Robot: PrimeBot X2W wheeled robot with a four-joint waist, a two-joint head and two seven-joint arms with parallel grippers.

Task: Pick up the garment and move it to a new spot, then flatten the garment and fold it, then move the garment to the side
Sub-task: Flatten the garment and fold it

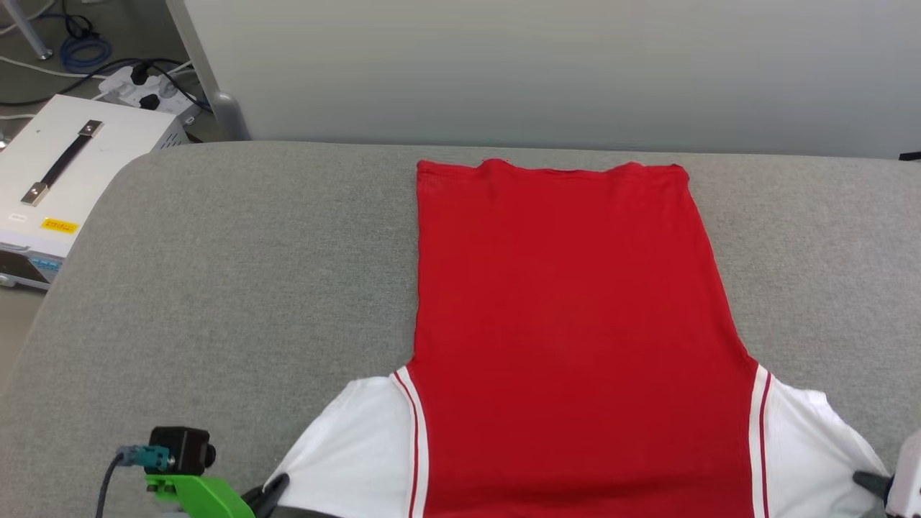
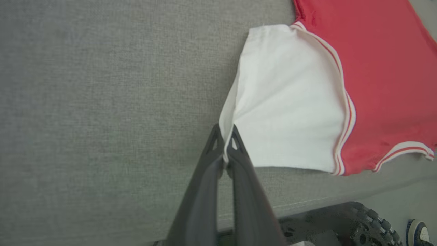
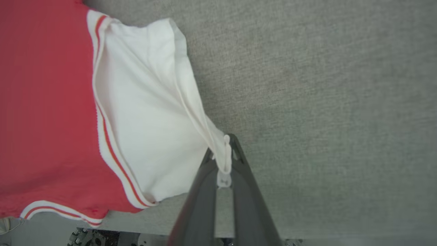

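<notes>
1. While both sleeves are pinched, jersey (image 1: 575,324) lies spread on grey table (image 1: 252,288), plain red side up.
2. Left claw (image 2: 225,136) clamped on one white sleeve edge (image 2: 229,102), right claw (image 3: 223,150) likewise on the other; probably outward tension, to flatten.

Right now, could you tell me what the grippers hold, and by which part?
The garment: the left gripper pinches one white sleeve's outer edge, the right gripper the other sleeve's.

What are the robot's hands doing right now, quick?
Left gripper: shut on the left sleeve of the garment.
Right gripper: shut on its right sleeve.
</notes>
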